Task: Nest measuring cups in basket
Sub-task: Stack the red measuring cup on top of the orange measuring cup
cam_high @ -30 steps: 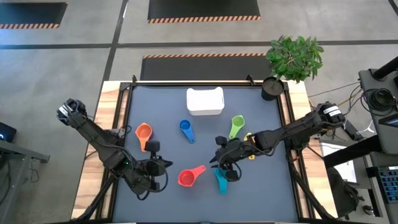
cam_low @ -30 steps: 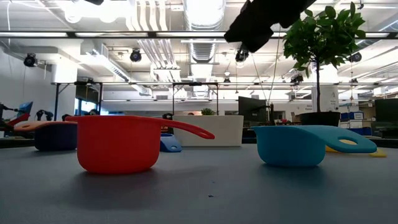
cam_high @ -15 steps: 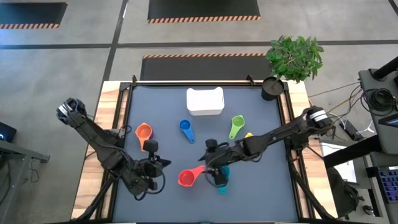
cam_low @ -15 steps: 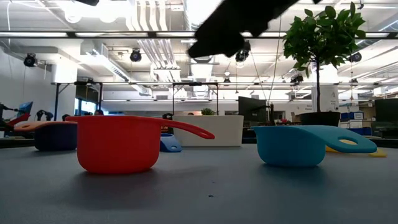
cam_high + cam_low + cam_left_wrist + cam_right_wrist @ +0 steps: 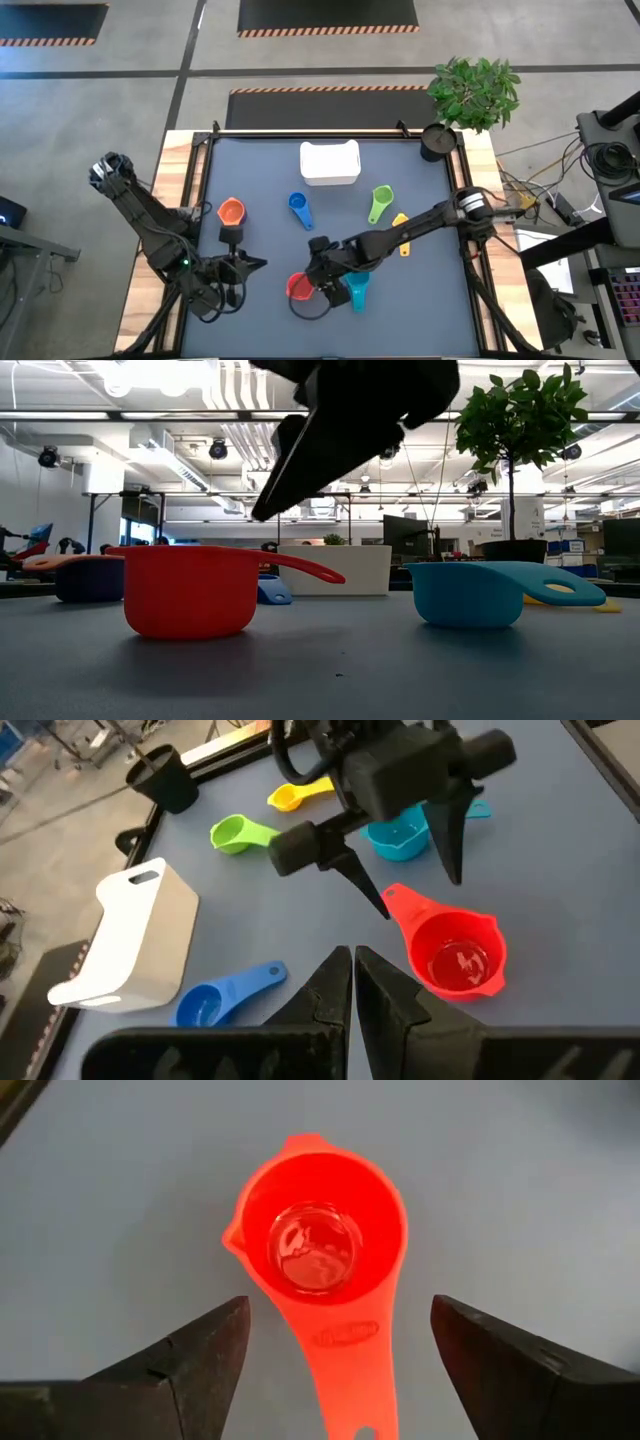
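Note:
The red measuring cup (image 5: 299,288) stands upright on the mat near the front, its handle (image 5: 345,1350) pointing toward the table's right. My right gripper (image 5: 340,1370) is open above it, one finger on each side of the handle, touching nothing. The teal cup (image 5: 357,290) sits just to its right. Blue (image 5: 298,207), orange (image 5: 231,211), green (image 5: 381,201) and yellow (image 5: 400,220) cups lie scattered on the mat. The white basket (image 5: 329,163) stands at the far middle. My left gripper (image 5: 352,965) is shut, left of the red cup.
A plant in a round black pot stands at the far right corner. Bare mat lies between the basket and the red cup, apart from the blue cup.
My right gripper has moved from above the teal cup toward the table's left and near edge, coming down over the red cup's handle. My left gripper has drawn back a little toward the left edge. No cup has moved.

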You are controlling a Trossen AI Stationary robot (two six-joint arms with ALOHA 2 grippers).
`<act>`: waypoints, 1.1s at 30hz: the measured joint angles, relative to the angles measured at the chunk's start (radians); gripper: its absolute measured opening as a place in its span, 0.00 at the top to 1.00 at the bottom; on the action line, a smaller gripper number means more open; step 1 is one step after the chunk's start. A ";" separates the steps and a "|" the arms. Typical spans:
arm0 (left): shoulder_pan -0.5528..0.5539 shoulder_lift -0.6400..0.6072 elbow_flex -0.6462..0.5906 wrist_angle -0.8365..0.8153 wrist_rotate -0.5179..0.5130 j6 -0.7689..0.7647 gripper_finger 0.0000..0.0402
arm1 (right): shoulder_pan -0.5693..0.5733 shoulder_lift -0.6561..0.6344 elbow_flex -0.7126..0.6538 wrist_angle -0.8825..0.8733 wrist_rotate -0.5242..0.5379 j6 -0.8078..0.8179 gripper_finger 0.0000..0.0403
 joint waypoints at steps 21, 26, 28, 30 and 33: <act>0.075 0.265 -0.078 0.474 0.160 -0.061 1.00 | 0.000 -0.147 0.002 -0.208 -0.028 -0.059 0.32; 0.088 0.296 -0.041 0.475 0.279 -0.080 0.99 | 0.000 -0.206 -0.027 -0.252 -0.028 -0.059 0.34; 0.094 0.303 -0.029 0.472 0.305 -0.116 0.96 | 0.003 -0.241 -0.050 -0.251 -0.028 -0.052 0.35; 0.097 0.322 -0.013 0.477 0.316 -0.141 0.91 | 0.006 -0.281 -0.086 -0.254 -0.028 -0.040 0.36; 0.099 0.370 0.016 0.486 0.316 -0.148 0.79 | 0.011 -0.343 -0.145 -0.239 -0.027 -0.020 0.36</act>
